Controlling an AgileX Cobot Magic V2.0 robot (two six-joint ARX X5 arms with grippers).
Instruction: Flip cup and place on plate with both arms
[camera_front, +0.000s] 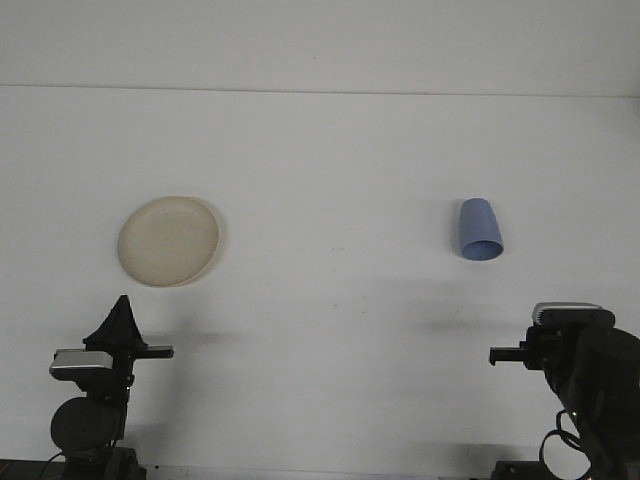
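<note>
Nearest the camera, left pincer (120, 318) clenched to a point; right pincer (520, 355) tilted, grip state unreadable. Beyond the right pincer lies the blue cup (479, 230), on its side. Plate (168, 240) sits beyond the left. Risk: the cup rolls if nudged off-centre.

White table (330, 160) bears plate (168, 241), cup (479, 230)

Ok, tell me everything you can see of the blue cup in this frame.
The cup is plain light blue, smooth and matte, plastic by its look, with no handle or markings. It tapers: the closed end, pointing away from the robot, is narrower than the open rim facing the camera. It appears to lie on its side on the white table, right of centre. Nothing but the table touches it.
</note>
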